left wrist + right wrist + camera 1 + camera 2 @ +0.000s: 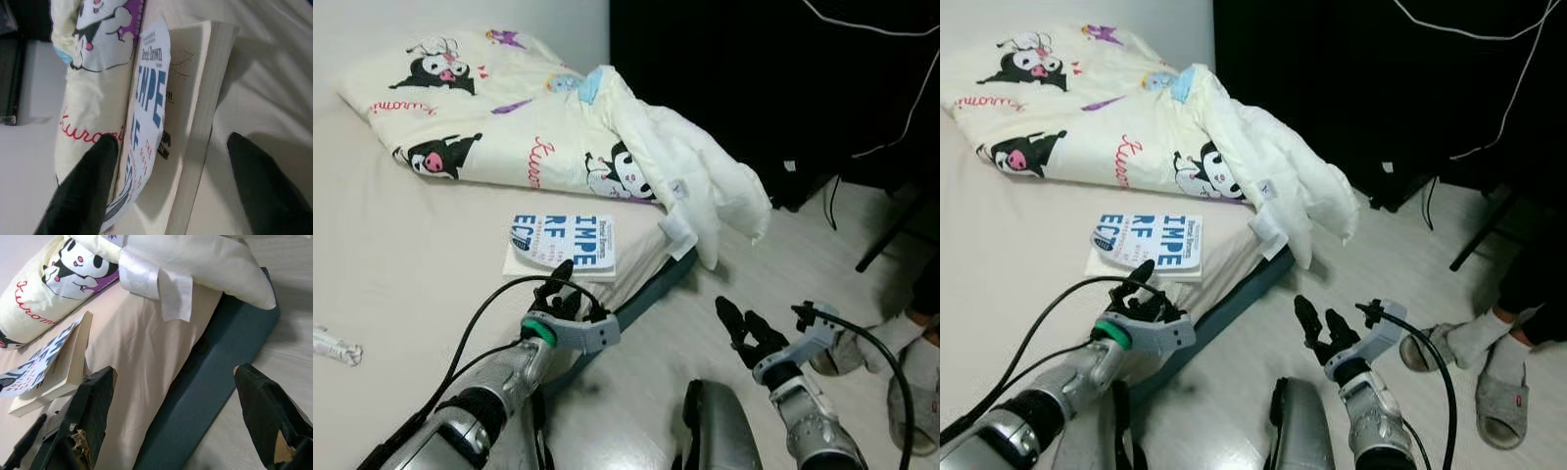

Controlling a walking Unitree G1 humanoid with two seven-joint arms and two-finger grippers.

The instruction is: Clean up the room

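We held our left gripper (566,286) jaws apart just short of the book (563,245), which lay on the bed (391,274) at twelve o'clock, spine running crosswise. Our right gripper (741,323), jaws apart, hovered farther off over the floor (754,274).

A bed (391,294) covered in a pale beige sheet is seen, with a cartoon-printed quilt (509,108) bunched across its far end. A paperback book (563,245) lies near the edge, and what may be a crumpled wrapper (335,346) rests well apart.
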